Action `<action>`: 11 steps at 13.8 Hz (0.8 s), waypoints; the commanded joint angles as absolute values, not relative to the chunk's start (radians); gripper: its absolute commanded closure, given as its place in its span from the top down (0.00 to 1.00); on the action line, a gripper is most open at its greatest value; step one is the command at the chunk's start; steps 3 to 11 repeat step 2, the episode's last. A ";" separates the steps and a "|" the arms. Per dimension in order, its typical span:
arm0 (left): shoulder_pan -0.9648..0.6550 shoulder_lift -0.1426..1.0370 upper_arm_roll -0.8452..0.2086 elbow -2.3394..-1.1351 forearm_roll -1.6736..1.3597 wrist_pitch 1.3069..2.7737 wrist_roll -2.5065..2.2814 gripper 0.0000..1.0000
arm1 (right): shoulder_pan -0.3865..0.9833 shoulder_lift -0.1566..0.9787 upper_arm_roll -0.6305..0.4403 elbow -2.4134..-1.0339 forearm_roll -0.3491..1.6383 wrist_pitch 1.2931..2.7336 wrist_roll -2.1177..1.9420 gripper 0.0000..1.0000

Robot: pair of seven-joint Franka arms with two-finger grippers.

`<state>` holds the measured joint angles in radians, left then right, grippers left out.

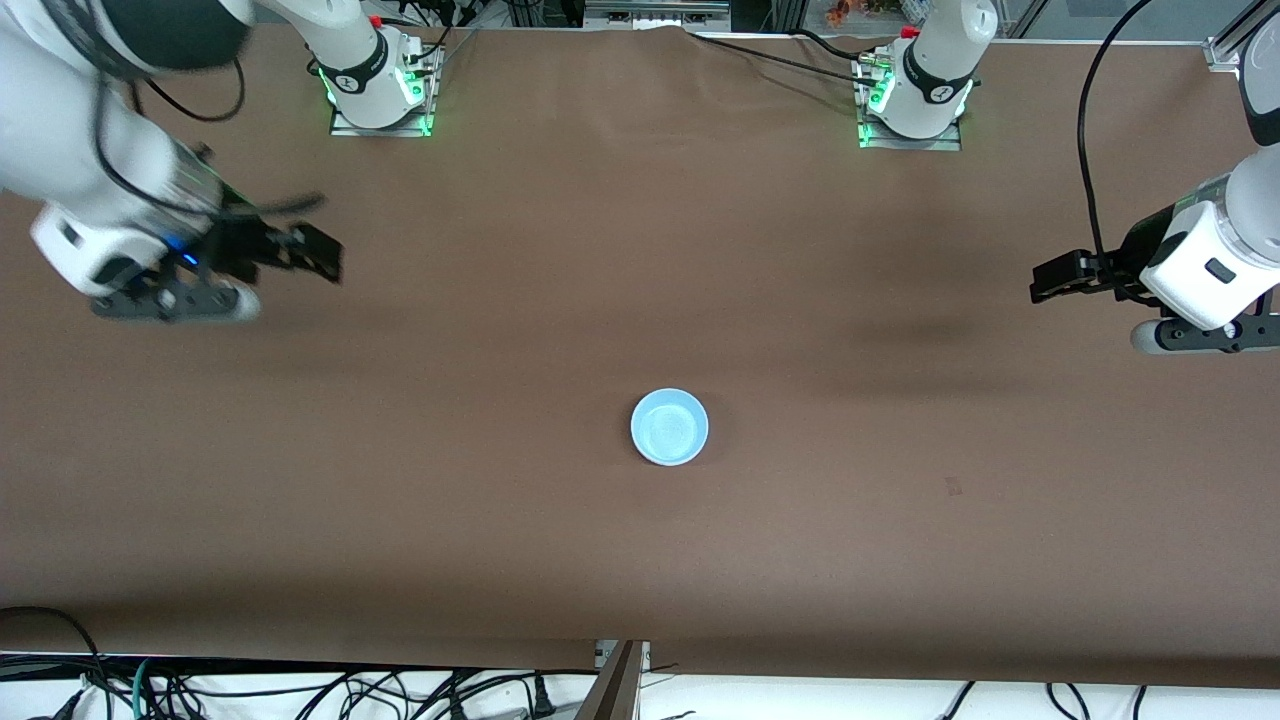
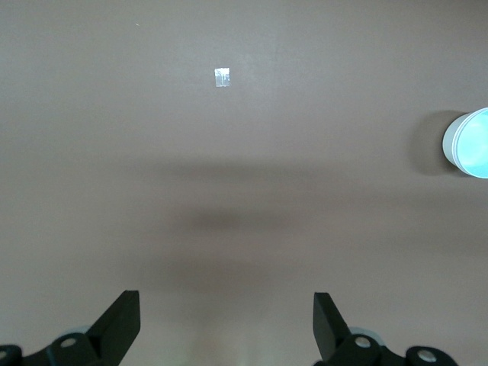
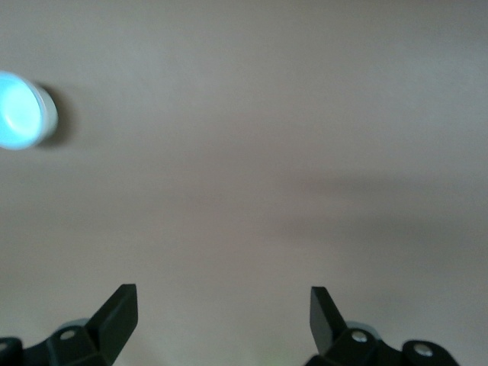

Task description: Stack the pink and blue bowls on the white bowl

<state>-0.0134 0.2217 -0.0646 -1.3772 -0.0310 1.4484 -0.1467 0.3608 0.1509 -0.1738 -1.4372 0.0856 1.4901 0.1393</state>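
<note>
A light blue bowl (image 1: 669,427) stands in the middle of the brown table (image 1: 640,560). It also shows in the left wrist view (image 2: 471,143), with a whitish side wall below the blue, and in the right wrist view (image 3: 21,110). No separate pink bowl or white bowl is in view; I cannot tell whether they lie under the blue one. My left gripper (image 1: 1045,282) (image 2: 226,305) is open and empty above the table at the left arm's end. My right gripper (image 1: 330,255) (image 3: 221,301) is open and empty above the table at the right arm's end. Both are well apart from the bowl.
A small pale scrap (image 2: 223,77) lies flat on the table, seen as a faint mark (image 1: 953,486) toward the left arm's end. The arm bases (image 1: 380,90) (image 1: 915,100) stand at the table's back edge. Cables (image 1: 300,695) hang below the front edge.
</note>
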 commanded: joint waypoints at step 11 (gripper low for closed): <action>-0.014 0.229 -0.066 -1.355 -0.009 1.440 -0.129 1.00 | 0.189 0.117 -0.042 -1.483 0.072 1.483 -0.001 1.00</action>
